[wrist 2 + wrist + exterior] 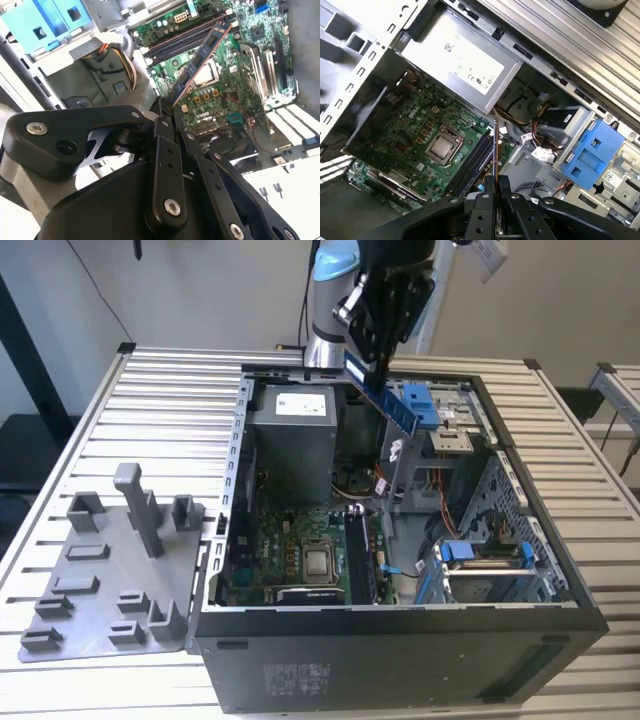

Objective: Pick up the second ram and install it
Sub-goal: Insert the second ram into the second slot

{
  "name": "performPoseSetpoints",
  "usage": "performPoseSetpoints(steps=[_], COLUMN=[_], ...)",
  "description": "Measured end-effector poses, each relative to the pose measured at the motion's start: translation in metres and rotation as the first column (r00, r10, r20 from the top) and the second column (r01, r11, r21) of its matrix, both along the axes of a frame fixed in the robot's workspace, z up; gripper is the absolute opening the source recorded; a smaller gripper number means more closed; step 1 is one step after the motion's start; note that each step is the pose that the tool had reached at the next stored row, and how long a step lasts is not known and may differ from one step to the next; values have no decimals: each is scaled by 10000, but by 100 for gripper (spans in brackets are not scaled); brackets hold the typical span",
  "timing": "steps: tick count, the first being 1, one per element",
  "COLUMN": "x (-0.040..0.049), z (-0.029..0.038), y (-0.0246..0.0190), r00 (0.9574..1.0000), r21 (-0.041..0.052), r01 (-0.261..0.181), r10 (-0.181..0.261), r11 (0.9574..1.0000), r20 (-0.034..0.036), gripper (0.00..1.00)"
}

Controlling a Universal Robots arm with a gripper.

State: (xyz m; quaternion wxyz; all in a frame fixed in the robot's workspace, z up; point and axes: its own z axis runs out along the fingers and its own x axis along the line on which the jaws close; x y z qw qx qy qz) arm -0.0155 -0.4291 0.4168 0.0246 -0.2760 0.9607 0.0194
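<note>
Gripper (374,368) holding the ram (396,406) above the open case (400,660).

A slatted table (575,440) carries the case, which lies with its open side up. A grey tray (100,580) with posts and blocks sits just beside the case, on the exterior view's left. Inside the case are the power supply (290,430), the motherboard (285,540) and the dark memory slots (357,555). The arm hangs over the case's far end. Its jaws are clamped near the middle of the ram, which is tilted in the air above the case, well clear of the motherboard. In both wrist views the ram (202,60) (495,150) juts from the gripper (167,112) (496,182) toward the slots inside the case.
</note>
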Motion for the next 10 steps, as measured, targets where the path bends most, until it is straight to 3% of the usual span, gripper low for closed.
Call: performPoseSetpoints(steps=[5, 10], x=[0, 0], z=[-7, -12], y=[0, 0], r00=[9959, 9842], r21=[1, 1], r01=[902, 1768], r10=[-902, -1768], r11=[9959, 9842], r20=[0, 0], gripper=[14, 14])
